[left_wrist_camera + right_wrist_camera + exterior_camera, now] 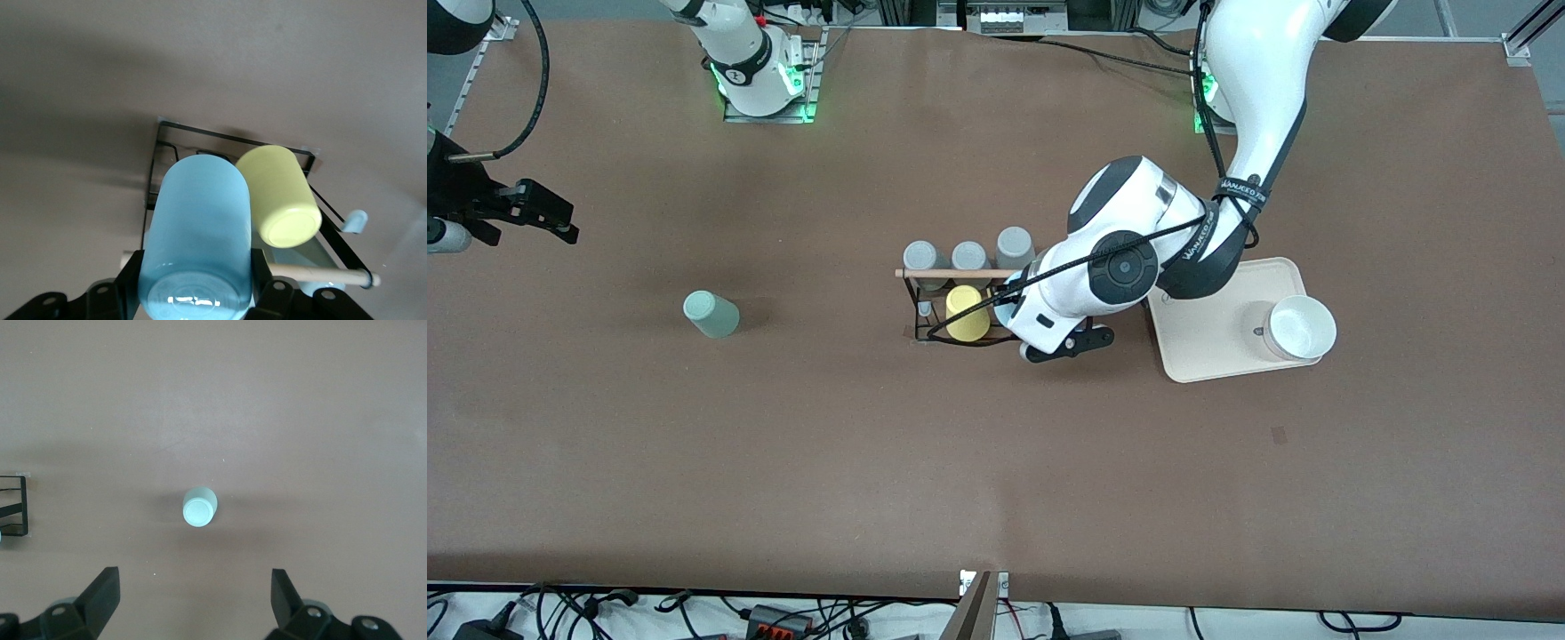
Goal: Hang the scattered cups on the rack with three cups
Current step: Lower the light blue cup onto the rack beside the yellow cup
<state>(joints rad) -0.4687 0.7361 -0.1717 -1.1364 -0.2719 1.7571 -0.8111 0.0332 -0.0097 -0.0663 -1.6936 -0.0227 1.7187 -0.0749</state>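
Observation:
My left gripper (198, 288) is shut on the light blue cup (197, 233), which it holds upside down and tilted at the black wire rack (160, 167), beside the yellow cup (280, 197) and against the wooden rod (313, 271). In the front view only a sliver of the blue cup (1004, 312) shows under the left hand, next to the rack (914, 307). The sage green cup (711, 314) stands upside down on the table toward the right arm's end. My right gripper (193, 593) is open and empty, high over the table, with that cup (199, 507) below it.
Three grey cups (969, 257) sit along the rack's rod, farther from the front camera than the yellow cup (967, 314). A cream tray (1209, 356) with a white bowl (1301, 327) lies under the left arm's elbow. The right gripper (547, 213) is near the table's edge.

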